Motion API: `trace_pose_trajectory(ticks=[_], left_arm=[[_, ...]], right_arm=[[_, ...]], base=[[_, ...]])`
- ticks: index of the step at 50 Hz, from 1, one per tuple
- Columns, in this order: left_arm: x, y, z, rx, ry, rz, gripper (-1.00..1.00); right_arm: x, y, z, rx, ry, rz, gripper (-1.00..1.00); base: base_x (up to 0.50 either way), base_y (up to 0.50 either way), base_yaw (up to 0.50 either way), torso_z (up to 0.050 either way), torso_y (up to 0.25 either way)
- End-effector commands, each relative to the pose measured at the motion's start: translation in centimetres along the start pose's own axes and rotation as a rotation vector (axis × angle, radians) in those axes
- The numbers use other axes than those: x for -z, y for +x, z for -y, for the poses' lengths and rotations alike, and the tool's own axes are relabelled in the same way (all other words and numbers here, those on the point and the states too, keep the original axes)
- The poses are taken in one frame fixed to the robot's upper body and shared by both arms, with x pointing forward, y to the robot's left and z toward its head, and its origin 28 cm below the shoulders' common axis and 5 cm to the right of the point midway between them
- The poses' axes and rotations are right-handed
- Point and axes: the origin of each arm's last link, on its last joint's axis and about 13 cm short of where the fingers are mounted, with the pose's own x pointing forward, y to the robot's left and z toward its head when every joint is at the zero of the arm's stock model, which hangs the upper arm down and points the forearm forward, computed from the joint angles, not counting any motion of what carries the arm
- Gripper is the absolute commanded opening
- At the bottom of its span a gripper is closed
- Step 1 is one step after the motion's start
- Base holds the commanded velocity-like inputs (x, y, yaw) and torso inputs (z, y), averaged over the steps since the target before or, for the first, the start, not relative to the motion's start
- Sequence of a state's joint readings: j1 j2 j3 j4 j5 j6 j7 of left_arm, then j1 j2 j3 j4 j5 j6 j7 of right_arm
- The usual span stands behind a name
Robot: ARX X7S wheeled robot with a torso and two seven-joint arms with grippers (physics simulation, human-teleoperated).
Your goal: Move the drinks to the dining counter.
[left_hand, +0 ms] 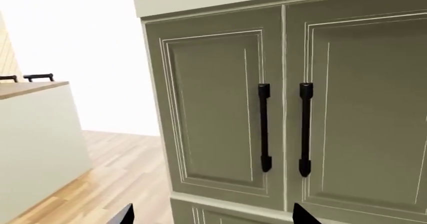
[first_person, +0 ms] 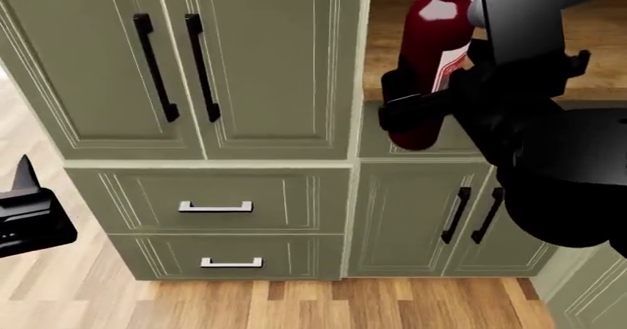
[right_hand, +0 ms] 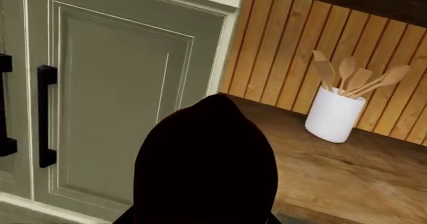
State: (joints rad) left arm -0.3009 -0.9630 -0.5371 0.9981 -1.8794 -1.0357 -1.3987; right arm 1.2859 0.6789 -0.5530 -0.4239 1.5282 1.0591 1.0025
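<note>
Bottle (first_person: 431, 64): dark red glass, white label with a red edge showing on its right side. It is upright, in front of the worktop (first_person: 588, 42) edge, its base level with the top of the cabinets (first_person: 274, 64) under that worktop, so it hangs off the surface rather than standing on it. Right gripper (first_person: 401, 109) fingers are closed around the lower body of the bottle; a black finger (first_person: 416, 103) crosses the glass just below the label.

Bottle neck and cap are cut off at the top of the head view. The right arm covers the bottle's right side and part of the label. In the right wrist view the bottle (right_hand: 207, 169) is only a near-black dome filling the lower middle; no label detail is readable. Past it on the worktop stands a white utensil pot (right_hand: 333, 116) with wooden spoons.

Left gripper (first_person: 25, 211): only a black corner shows at the head view's edge, beside the drawers. Left wrist view shows two dark tips, apart, mostly cut off. Cannot tell the finger state.

A pale counter corner (left_hand: 33, 134) sits left of the cabinets in the left wrist view.
</note>
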Motion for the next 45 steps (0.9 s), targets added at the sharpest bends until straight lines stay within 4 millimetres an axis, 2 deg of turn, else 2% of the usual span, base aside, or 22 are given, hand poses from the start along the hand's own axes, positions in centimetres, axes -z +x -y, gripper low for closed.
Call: trace_pose_trajectory(ticks=[1, 45], left_arm=[[0.02, 0.04, 0.04, 0.001, 0.001, -0.001, 1.00], [-0.30, -0.13, -0.05, 0.000, 0.002, 0.008, 1.00]], right_arm=[[-0.09, -0.05, 0.06, -0.007, -0.007, -0.003, -1.00], [0.09, -0.21, -0.06, -0.036, -0.026, 0.018, -1.00]], base=[[0.00, 0.50, 0.00, 0.010, 0.000], [0.00, 0.50, 0.00, 0.000, 0.000]])
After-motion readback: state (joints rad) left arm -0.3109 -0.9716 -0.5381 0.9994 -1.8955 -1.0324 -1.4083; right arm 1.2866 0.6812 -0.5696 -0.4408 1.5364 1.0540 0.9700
